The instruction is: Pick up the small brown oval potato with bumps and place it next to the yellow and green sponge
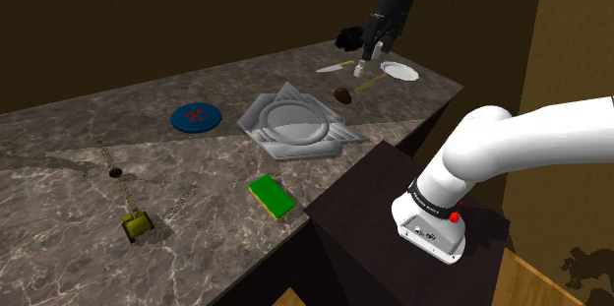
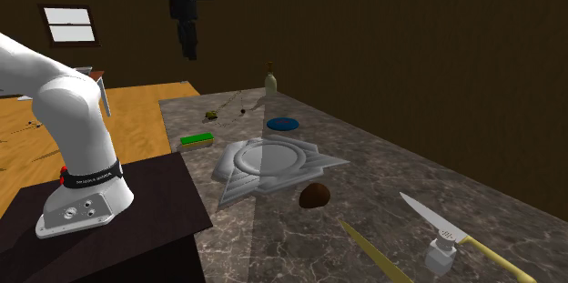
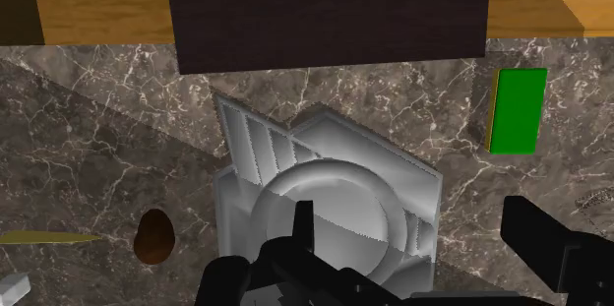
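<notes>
- Closest stands one dark box stand [image 1: 364, 206], matte and square-edged, carrying one glossy white arm [image 1: 512, 147]; it butts against the counter [image 1: 59, 206] edge, on the sponge side of the tray [image 1: 295, 127].
- One counter, grey-brown marble with pale veins. One grey tray lies in its middle: angular, with pointed corners, ribs along one side and a round dished centre.
- One gripper [image 1: 370, 58], all black, hangs in the air over the tray's potato side. In the wrist view its two fingers [image 3: 303, 225] stand well apart with nothing clasped between them: released and empty.
- One potato [image 1: 342, 94]: small, brown, egg-shaped, dull-skinned. It lies on the marble near a tray corner, not touching it.
- One sponge [image 1: 272, 197]: a flat rectangle, green on top with a yellow edge. It lies on the opposite side of the tray from the potato, apart from the tray and near the counter edge by the stand.
- One blue plate [image 1: 197, 117], round with red marks in its middle, near the tray on the side away from the potato, farther from the stand than the sponge.
- One white plate [image 1: 399, 71], round, beyond the potato from the tray.
- One knife [image 2: 446, 227] with a grey blade and yellow handle, and one thin flat yellow strip [image 2: 373, 252], both beyond the potato from the tray.
- One pale bottle [image 2: 270, 82], narrow-necked and upright, well beyond the tray's far side.
</notes>
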Robot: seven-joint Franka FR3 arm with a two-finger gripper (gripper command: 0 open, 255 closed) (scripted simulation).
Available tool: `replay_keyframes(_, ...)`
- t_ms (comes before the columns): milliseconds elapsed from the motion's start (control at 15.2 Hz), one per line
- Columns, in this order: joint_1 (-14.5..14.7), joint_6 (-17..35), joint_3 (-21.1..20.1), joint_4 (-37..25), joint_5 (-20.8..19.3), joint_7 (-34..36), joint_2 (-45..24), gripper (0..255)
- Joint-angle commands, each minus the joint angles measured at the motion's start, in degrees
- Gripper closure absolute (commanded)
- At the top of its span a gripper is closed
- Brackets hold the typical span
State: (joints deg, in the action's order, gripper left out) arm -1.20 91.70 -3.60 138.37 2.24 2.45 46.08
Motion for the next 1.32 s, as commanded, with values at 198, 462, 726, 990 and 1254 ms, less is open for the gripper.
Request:
replay_keyframes(198,-1.13,5.08,1.25,2.12,-2.0,-1.67,-3.19,0)
replay_keyframes(462,-2.73,11.98,2.94,3.94,-4.62,-3.6,-8.45,0)
replay_keyframes(726,-4.4,18.85,4.6,4.55,-7.18,-5.21,-14.77,0)
replay_keyframes(990,-6.06,25.45,6.21,3.92,-9.61,-6.51,-21.95,0)
replay_keyframes(1254,-7.64,31.53,7.77,2.05,-11.86,-7.54,-29.76,0)
